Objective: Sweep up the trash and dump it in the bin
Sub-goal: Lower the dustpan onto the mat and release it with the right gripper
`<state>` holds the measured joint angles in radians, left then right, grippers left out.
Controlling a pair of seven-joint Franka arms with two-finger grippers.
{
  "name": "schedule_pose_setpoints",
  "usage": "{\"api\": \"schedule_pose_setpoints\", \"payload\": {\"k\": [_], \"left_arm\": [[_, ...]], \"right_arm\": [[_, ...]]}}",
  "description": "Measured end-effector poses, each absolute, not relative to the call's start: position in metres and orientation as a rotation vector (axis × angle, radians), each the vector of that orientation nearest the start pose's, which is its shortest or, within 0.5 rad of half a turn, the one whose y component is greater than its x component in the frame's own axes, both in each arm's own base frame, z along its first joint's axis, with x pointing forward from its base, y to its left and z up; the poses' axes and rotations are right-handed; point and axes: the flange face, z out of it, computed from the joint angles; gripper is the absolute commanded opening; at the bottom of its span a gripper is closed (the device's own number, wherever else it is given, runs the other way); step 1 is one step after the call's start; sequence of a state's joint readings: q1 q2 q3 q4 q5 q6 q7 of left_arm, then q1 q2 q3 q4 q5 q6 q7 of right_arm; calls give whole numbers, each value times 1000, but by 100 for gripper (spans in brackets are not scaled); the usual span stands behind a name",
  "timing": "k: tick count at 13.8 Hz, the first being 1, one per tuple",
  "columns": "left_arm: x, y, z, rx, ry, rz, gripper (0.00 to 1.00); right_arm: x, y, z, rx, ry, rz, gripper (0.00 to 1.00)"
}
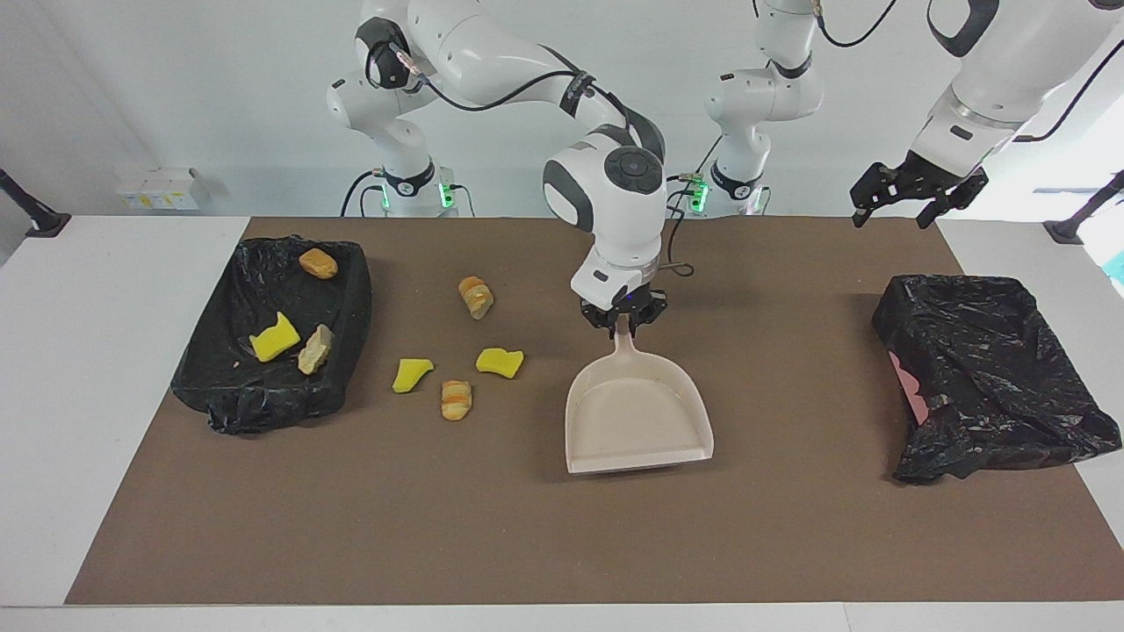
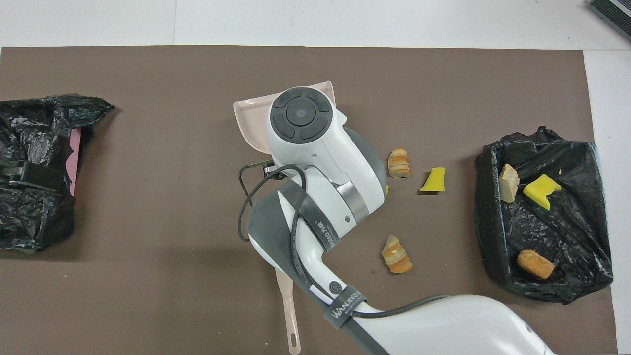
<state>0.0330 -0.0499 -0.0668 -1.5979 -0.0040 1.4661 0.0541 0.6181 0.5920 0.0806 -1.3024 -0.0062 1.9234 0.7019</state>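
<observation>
Now I count seven pieces of trash (image 1: 500, 362): four loose on the mat (image 1: 790, 544) left of centre in the facing frame, two yellow chunks and two striped lumps, and three inside the black-lined bin (image 1: 347, 351) at the frame's left. No loose piece touches another. To their right, mid-frame, the dustpan (image 1: 634, 421) is held above the mat, its long axis running up and down the frame, handle up toward the robots, open mouth down. My right gripper (image 1: 624, 317) is clamped on that handle's top. In the overhead frame the brush (image 2: 290, 315) pokes out from under the right arm at bottom centre. A second black-bagged bin (image 1: 992, 377) sits at the facing frame's right. My left gripper (image 1: 913, 204) hangs spread wide, holding nothing, at upper right, above that bin's end of the table.
</observation>
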Motion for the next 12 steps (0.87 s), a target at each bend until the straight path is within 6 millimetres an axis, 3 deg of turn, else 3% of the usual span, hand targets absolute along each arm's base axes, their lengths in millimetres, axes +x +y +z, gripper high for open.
{"api": "schedule_pose_setpoints", "payload": {"k": [2,7,10,11,12], "left_arm": [[527,-21,630,-3137,143,128,100],[527,-23,630,-3136,150,128,100],[527,-24,630,-3136,151,129,100],[527,-24,630,-3136,152,129,100],[527,-25,629,-3136,154,129,100]], "right_arm": [[565,455,388,-3098,93,18,0],[572,442,376,-3060,160,70,0],[574,434,364,-3020,78,98,0],[573,431,359,-3017,55,87,3],[571,429,356,-3015,45,78,14]]}}
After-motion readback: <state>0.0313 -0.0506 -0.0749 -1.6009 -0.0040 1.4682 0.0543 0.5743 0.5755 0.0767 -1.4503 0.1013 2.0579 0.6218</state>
